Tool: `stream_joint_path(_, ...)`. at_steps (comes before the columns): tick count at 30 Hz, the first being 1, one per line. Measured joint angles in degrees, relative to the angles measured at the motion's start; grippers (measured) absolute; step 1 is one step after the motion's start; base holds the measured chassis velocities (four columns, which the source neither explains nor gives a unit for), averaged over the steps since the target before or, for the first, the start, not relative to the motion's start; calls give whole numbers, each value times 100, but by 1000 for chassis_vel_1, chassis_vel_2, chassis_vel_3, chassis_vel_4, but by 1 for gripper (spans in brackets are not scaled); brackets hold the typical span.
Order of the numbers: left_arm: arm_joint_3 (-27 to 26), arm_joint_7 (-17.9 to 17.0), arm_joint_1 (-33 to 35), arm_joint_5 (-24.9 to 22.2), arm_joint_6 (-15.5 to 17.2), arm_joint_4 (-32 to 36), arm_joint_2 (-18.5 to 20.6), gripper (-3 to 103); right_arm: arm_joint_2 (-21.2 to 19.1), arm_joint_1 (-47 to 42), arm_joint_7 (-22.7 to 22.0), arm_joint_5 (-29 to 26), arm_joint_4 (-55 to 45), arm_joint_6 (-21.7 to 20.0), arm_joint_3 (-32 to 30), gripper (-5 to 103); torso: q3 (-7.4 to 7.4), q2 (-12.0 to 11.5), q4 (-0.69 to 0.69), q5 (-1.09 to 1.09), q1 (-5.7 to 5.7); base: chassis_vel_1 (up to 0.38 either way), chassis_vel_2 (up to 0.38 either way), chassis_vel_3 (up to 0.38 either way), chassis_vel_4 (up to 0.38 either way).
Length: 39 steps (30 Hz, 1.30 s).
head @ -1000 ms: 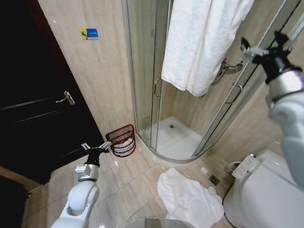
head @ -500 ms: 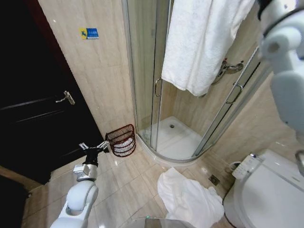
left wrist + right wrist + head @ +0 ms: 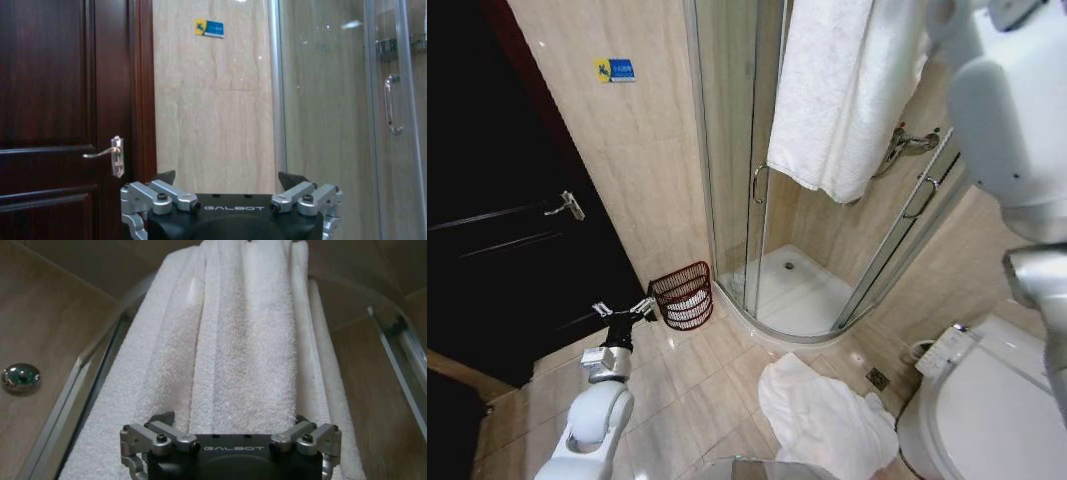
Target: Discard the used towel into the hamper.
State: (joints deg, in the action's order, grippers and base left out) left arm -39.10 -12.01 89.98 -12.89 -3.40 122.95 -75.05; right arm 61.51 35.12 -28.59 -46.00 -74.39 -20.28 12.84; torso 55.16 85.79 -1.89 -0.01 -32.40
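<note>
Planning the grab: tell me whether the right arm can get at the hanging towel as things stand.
Probably yes: the right end effector is open, facing the hanging towel draped over the shower enclosure, with nothing between them.

Towel [image 3: 842, 90] hangs; hamper [image 3: 683, 295] perhaps tilted.

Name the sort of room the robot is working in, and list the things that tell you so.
Almost certainly a bathroom: a curved glass shower enclosure, a toilet, and a white towel hung over the enclosure, with tiled walls and floor.
</note>
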Motion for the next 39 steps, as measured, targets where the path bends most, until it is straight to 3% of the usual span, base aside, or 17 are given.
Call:
stream_joint_path(7,-102,18,58,-29,-107,-36,1,100,74,44,-92,-128,154,-62,16,100,-1,-1,0,1,1,0,0,0,0)
stream_joint_path(14,-134,31,67,-41,-176,-97,5,100,8,2,-94,-244,164,-49,17,71,-2,-2,1,1,2,0,0,0,0)
stream_joint_path(16,-135,31,67,-43,-180,-101,5,100,2,-5,-94,-255,172,-47,16,71,-2,-2,0,1,2,0,0,0,0)
stream_joint_path(19,-142,32,52,-51,-199,-129,7,100,5,-33,-83,-261,205,-39,-14,54,-2,-3,0,1,2,0,0,0,0)
stream_joint_path(26,-219,-17,-20,-75,-302,-193,25,100,30,-96,-67,-254,241,-38,-110,32,-2,-4,0,1,2,0,0,0,0)
stream_joint_path(30,-255,-15,-13,-130,-307,-197,39,100,16,-160,-59,-255,212,-34,-127,12,-3,-4,0,0,3,0,0,0,0)
stream_joint_path(32,-257,-14,-12,-136,-312,-197,41,100,2,-185,-62,-257,183,-32,-128,12,-3,-4,0,0,3,0,0,0,0)
stream_joint_path(34,-267,-12,-8,-159,-332,-198,42,100,-81,-296,-108,-304,26,-23,-133,3,-3,-4,0,0,3,0,0,0,0)
stream_joint_path(39,-275,-1,-1,-185,-351,-215,49,100,-217,-447,-199,-419,-252,-24,-134,2,-4,-4,1,1,3,0,0,0,0)
